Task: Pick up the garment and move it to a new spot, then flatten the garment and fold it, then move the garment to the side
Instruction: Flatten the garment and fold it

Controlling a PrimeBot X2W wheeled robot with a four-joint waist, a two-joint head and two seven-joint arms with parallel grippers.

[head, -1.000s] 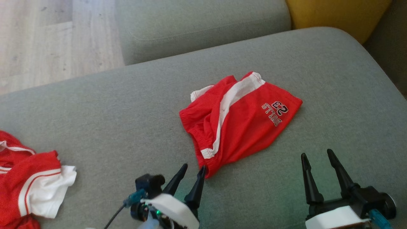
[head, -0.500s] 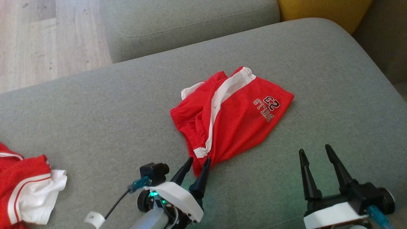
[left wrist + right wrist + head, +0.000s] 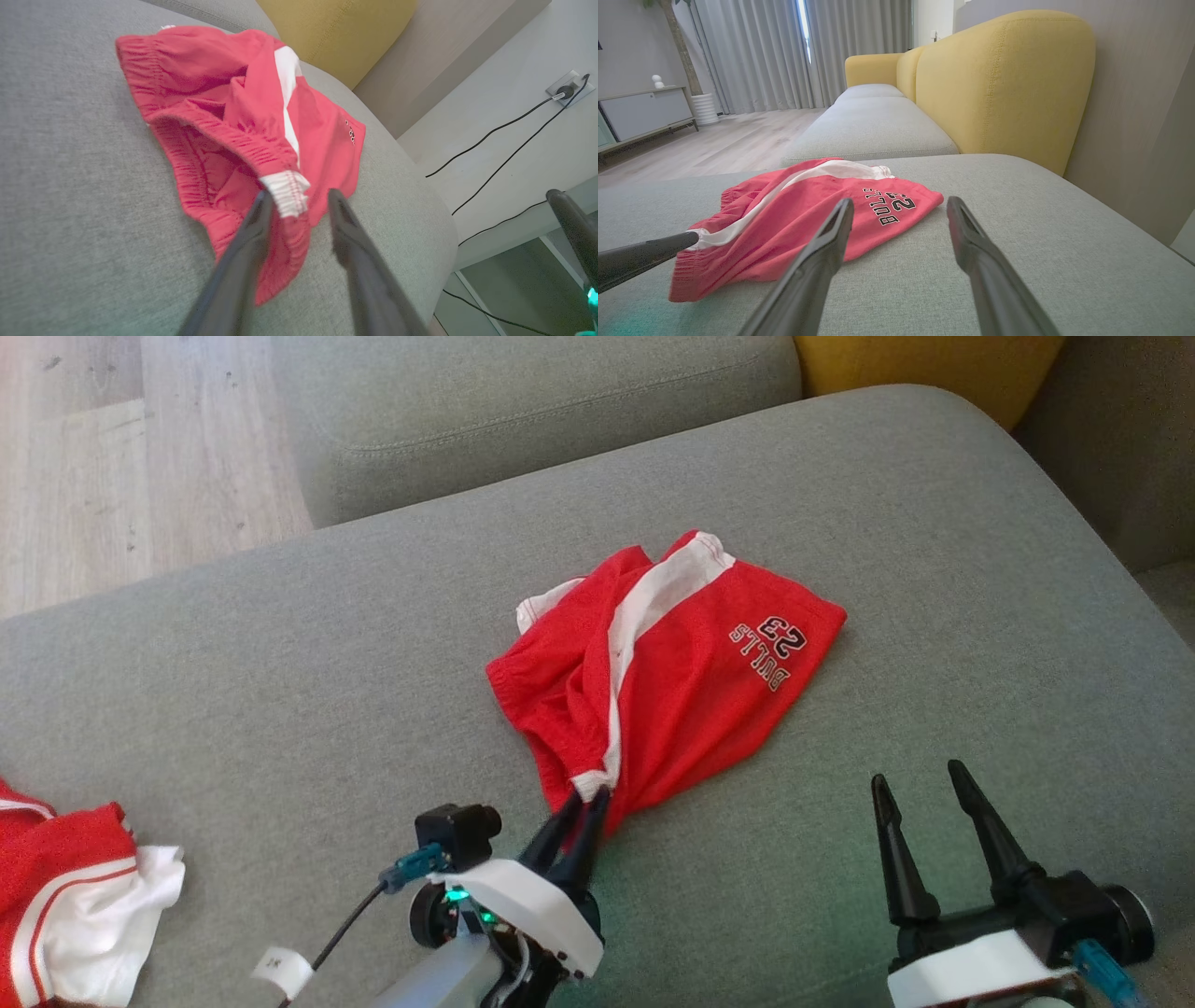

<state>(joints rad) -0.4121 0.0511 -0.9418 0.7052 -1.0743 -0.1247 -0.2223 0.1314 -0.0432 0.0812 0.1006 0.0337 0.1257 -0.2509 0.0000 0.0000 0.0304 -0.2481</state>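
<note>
The left gripper [image 3: 586, 793] straddles the shorts [image 3: 691, 681] at their waistband
Fingers narrowly parted, grip unclear; right gripper [image 3: 916, 773] spread wide, empty, by the cushion's [image 3: 280, 644] near edge.

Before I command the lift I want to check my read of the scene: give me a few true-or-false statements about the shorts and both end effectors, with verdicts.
1. The left end effector has its fingers either side of the white waistband patch of the red shorts. True.
2. The right end effector holds the shorts. False: it is open and clear of them, over the bare sofa cushion.
3. The shorts lie on the grey sofa cushion. True.
4. The shorts lie flat and smooth. False: they are rumpled, with the waistband bunched.
5. A second red-and-white garment lies to the robot's right. False: it is on its left.
</note>
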